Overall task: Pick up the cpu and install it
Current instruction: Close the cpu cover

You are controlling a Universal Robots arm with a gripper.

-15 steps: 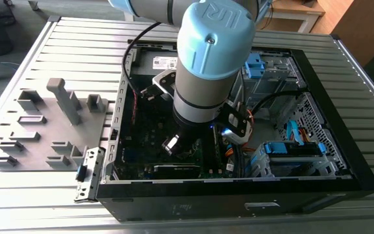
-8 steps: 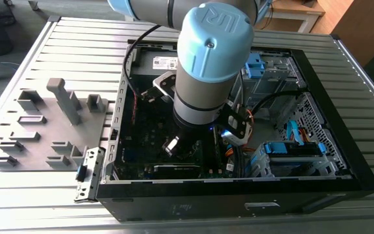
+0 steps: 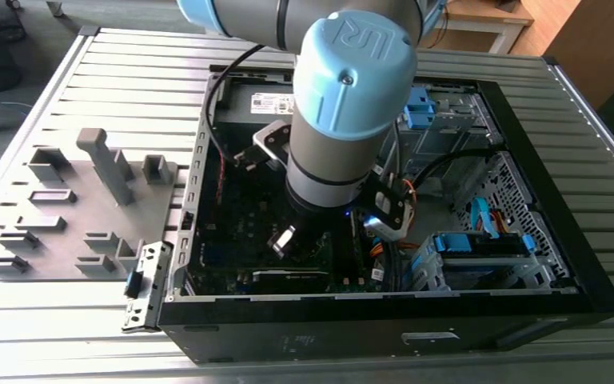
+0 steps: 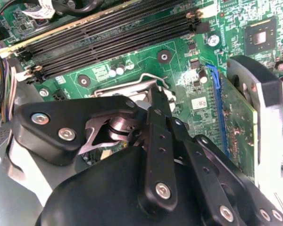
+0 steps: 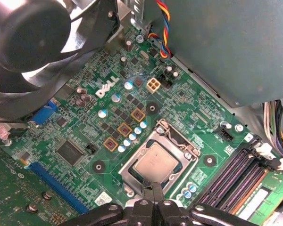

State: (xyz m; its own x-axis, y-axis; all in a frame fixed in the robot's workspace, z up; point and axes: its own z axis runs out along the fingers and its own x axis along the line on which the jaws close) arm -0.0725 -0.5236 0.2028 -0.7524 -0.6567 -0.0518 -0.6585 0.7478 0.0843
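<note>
The cpu, a flat grey-silver square, lies level inside the metal-framed socket of the green motherboard. My gripper hangs right at the socket's edge, its two black fingers pressed together and their tips at the cpu's rim, with nothing showing between them. In the second wrist view the gripper points down at the socket's wire lever, and its black body hides the cpu. In the exterior view the gripper is deep inside the open computer case.
A black fan and a grey metal box stand close over the board. Memory slots run beside the socket, and an upright card stands on the other side. A grey tray of raised blocks lies at the exterior view's left.
</note>
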